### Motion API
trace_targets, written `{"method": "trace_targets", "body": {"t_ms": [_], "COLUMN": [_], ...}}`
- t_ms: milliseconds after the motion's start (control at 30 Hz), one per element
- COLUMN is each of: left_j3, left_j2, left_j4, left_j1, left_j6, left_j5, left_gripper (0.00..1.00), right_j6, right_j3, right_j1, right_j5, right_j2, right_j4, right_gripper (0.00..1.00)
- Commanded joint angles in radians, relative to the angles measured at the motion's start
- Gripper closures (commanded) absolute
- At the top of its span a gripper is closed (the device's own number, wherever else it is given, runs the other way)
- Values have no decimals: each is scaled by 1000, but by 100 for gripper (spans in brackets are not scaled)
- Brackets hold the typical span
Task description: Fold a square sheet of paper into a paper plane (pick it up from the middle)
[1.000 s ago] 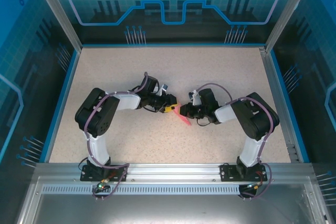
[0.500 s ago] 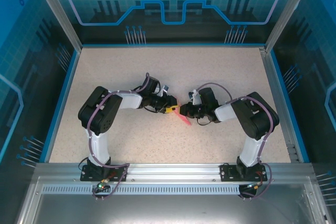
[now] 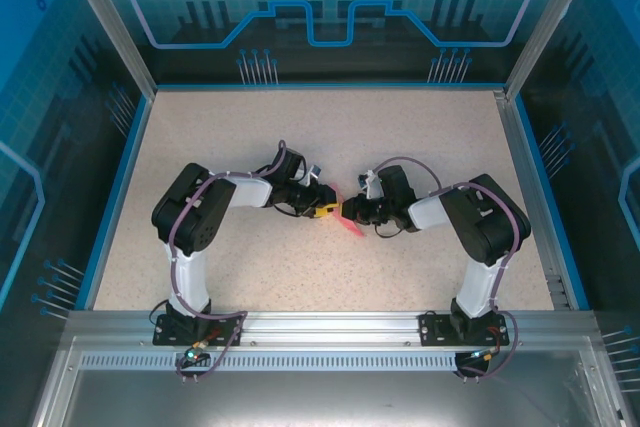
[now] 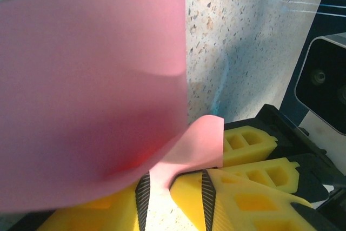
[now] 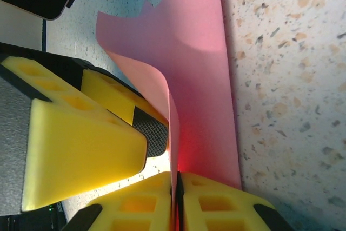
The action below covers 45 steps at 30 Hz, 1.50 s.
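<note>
The square sheet of paper (image 3: pixel 350 227) is pink-red and partly folded, held up off the middle of the table between both grippers. My right gripper (image 3: pixel 352 211) (image 5: pixel 177 181) is shut on its edge, two layers pinched between the yellow fingers. The paper (image 5: pixel 200 79) rises from that grip, one layer curling left. My left gripper (image 3: pixel 328 209) (image 4: pixel 173 182) faces it from the left. Its jaws stand a little apart with a curled flap of the paper (image 4: pixel 189 150) lying between them, against one pad. The rest of the sheet (image 4: pixel 92 79) hangs close over the left wrist camera.
The speckled table (image 3: pixel 330 137) is ringed by a blue rim and glass walls (image 3: pixel 60 147). The two grippers are almost touching. The right gripper's yellow fingers (image 4: pixel 248 142) sit just beyond my left jaws. The left gripper's finger (image 5: pixel 81 150) crowds the right wrist view.
The left arm has edged slightly down, and its jaws have narrowed on the paper flap. The right gripper has kept its pinch in place.
</note>
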Motion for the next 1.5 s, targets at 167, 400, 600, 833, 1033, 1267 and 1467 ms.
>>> {"method": "trace_targets", "body": {"t_ms": [167, 400, 600, 833, 1033, 1267, 1467], "left_j3": [26, 28, 31, 30, 37, 52, 44], "left_j2": [21, 22, 30, 30, 33, 28, -30], "left_j4": [-62, -84, -86, -84, -92, -97, -70], "left_j1": [-7, -9, -7, -9, -8, -8, -8], "left_j6": [28, 32, 30, 29, 30, 40, 65], "left_j5": [-24, -40, -40, -42, -43, -23, 19], "left_gripper": [66, 67, 66, 66, 66, 66, 64], "right_j6": [-20, -61, -96, -112, -117, -112, -91], "right_j3": [-1, 6, -6, -22, -29, -24, -24], "right_j1": [-14, -17, -18, -18, -19, -21, -36], "right_j5": [17, 6, 2, 1, 24, 22, -20], "right_j2": [20, -66, -130, -155, -139, -111, -100], "right_j4": [-105, -186, -283, -341, -368, -354, -321], "right_gripper": [83, 79, 77, 77, 82, 89, 92]}}
